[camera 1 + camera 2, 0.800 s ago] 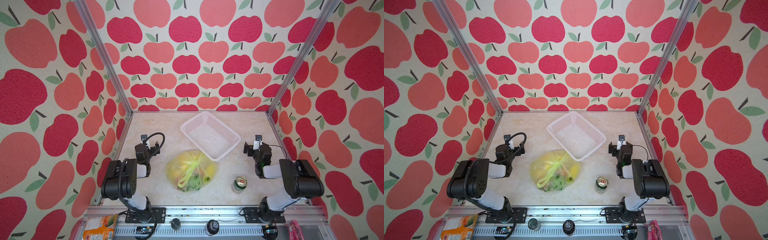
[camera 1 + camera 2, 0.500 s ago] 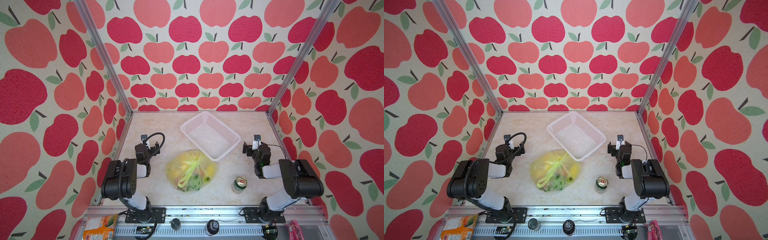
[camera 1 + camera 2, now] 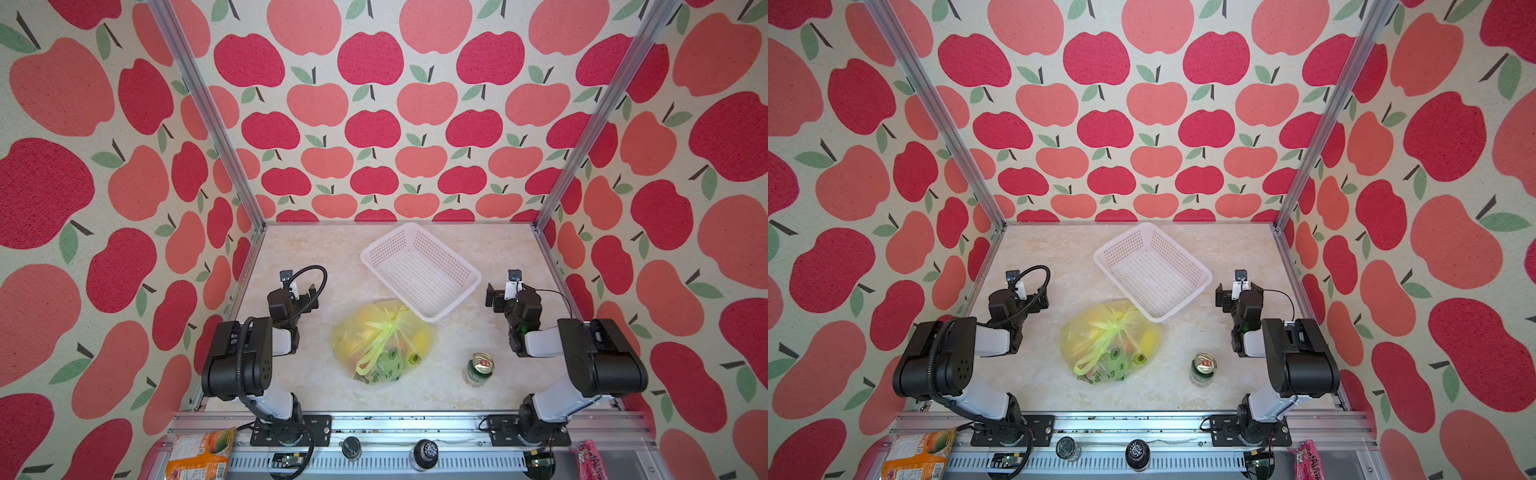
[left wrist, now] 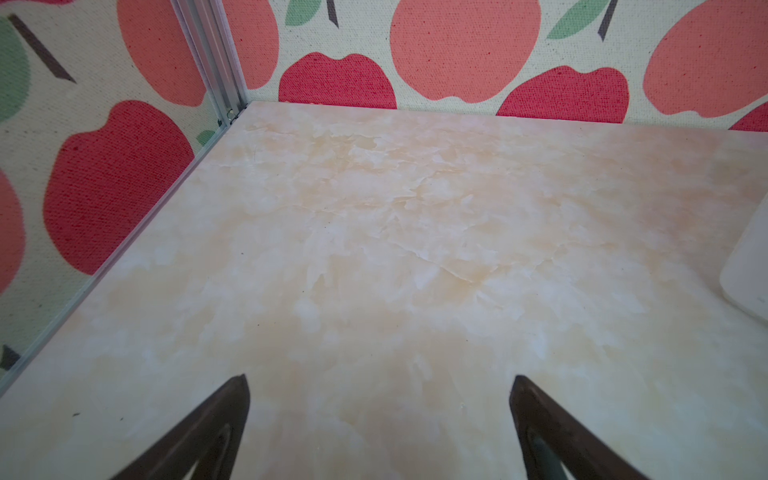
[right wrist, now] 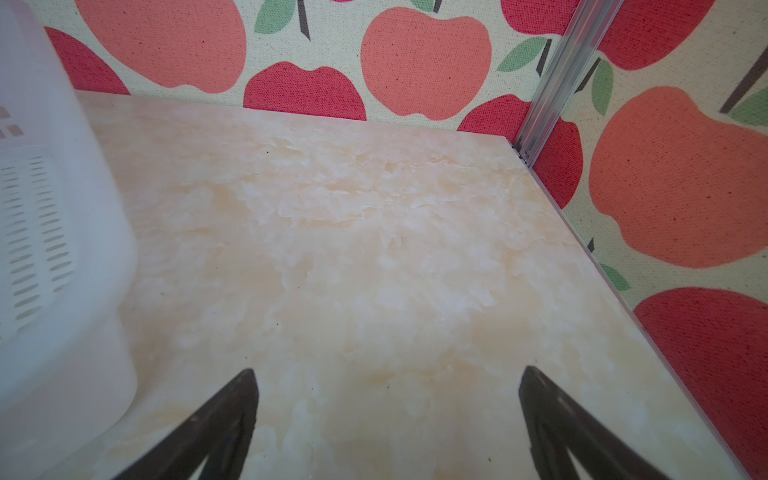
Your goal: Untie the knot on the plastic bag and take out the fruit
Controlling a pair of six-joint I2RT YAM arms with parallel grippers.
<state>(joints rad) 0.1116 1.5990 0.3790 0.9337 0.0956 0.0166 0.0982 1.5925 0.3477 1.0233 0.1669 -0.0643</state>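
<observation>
The plastic bag (image 3: 374, 338), knot (image 3: 392, 324) tied, lies just beside the white basket (image 3: 419, 270), the green can (image 3: 478, 370) nearby. The left gripper (image 3: 305, 297) and right gripper (image 3: 505, 297) sit apart from it.

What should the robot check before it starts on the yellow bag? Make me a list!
1. Left end effector open and empty: ok.
2. Right end effector open and empty: ok.
3. Knot on top of the plastic bag, in plain sight: ok.
4. Fruit out of the bag: not ok, it shows through the plastic from inside.
5. Which strip loosens the knot: cannot tell.
6. Green can standing apart from the bag: ok.
</observation>
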